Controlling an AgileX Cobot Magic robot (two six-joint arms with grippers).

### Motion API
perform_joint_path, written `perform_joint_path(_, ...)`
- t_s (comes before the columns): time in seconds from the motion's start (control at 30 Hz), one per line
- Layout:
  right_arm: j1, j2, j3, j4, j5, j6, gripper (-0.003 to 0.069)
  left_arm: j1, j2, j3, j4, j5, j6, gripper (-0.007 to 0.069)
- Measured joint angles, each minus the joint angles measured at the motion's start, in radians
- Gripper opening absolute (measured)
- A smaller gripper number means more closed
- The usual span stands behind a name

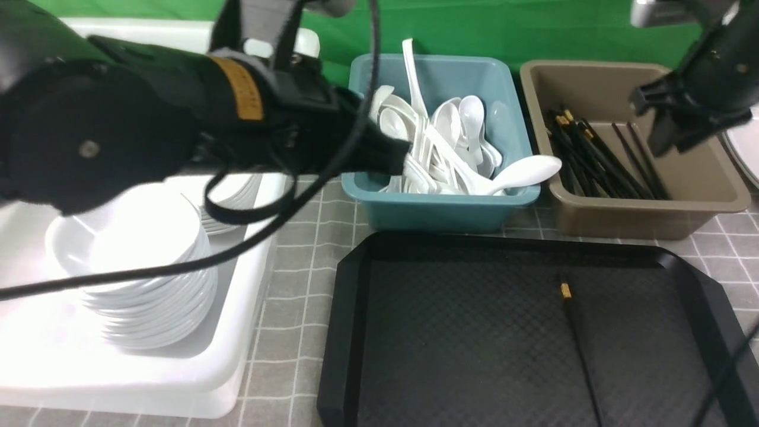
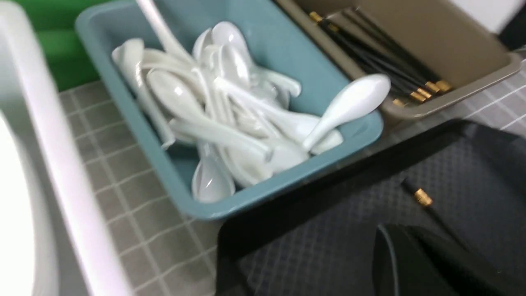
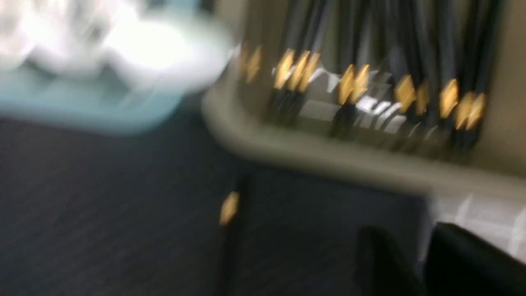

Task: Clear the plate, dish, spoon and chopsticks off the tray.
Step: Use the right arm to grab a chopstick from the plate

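Near: black tray (image 1: 350,332), single chopstick (image 1: 578,344) lying on its right half, gold band at far end. Beyond: teal tub (image 1: 439,210) of spoons, one spoon (image 1: 525,171) propped on near rim. Left gripper (image 1: 396,160) closed, at tub's left edge. Above brown tub (image 1: 652,219): right gripper (image 1: 673,139), jaws slightly parted, empty.

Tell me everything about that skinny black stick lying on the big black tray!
The chopstick is a long, very thin black stick, smooth and plastic-looking, with a small gold band near its far end. It lies flat on the right half of the tray. Its banded end points toward the brown tub, and its other end runs off the picture's near edge. Nothing but the tray touches it. It looks like one stick; whether a second lies tight against it, I cannot tell.
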Motion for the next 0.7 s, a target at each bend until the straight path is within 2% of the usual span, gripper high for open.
perform_joint_path(0.03, 0.022, -0.039, 0.072, 0.006, -0.001, 0.003, 0.0156, 0.003, -0.006, 0.0, 0.0, 0.026, 0.012, 0.0001)
perform_joint_path(0.1, 0.04, -0.066, 0.138, 0.009, -0.007, 0.012, 0.0159, 0.004, -0.01, 0.0, 0.001, 0.05, 0.023, 0.0001)
perform_joint_path(0.17, 0.087, -0.102, 0.301, 0.019, -0.078, 0.03, 0.0232, 0.005, -0.011, 0.0, 0.001, 0.084, 0.03, 0.0001)
perform_joint_path(0.23, 0.125, -0.104, 0.431, 0.019, -0.165, 0.035, 0.0348, 0.005, -0.011, 0.0, -0.001, 0.106, 0.03, 0.0001)
perform_joint_path(0.27, 0.125, -0.104, 0.441, 0.019, -0.174, 0.035, 0.0348, 0.005, -0.011, 0.0, -0.001, 0.108, 0.03, 0.0001)
perform_joint_path(0.3, 0.148, -0.094, 0.52, 0.019, -0.244, 0.036, 0.0437, 0.005, -0.011, 0.0, -0.001, 0.117, 0.03, 0.0001)
perform_joint_path(0.33, 0.158, -0.086, 0.561, 0.019, -0.292, 0.041, 0.0475, 0.005, -0.011, 0.0, -0.001, 0.12, 0.03, 0.0001)
perform_joint_path(0.43, 0.174, -0.057, 0.636, 0.019, -0.401, 0.052, 0.051, 0.005, -0.011, 0.0, -0.001, 0.128, 0.03, 0.0001)
perform_joint_path(0.57, 0.175, 0.004, 0.663, 0.018, -0.449, 0.086, 0.0461, 0.005, -0.011, 0.0, -0.005, 0.151, 0.033, 0.0001)
perform_joint_path(0.63, 0.177, 0.022, 0.662, 0.005, -0.455, 0.078, 0.036, 0.005, -0.011, 0.0, -0.005, 0.161, 0.041, 0.0001)
perform_joint_path(0.7, 0.177, 0.022, 0.662, 0.001, -0.454, 0.049, 0.0213, 0.005, -0.011, 0.0, -0.005, 0.165, 0.044, 0.0001)
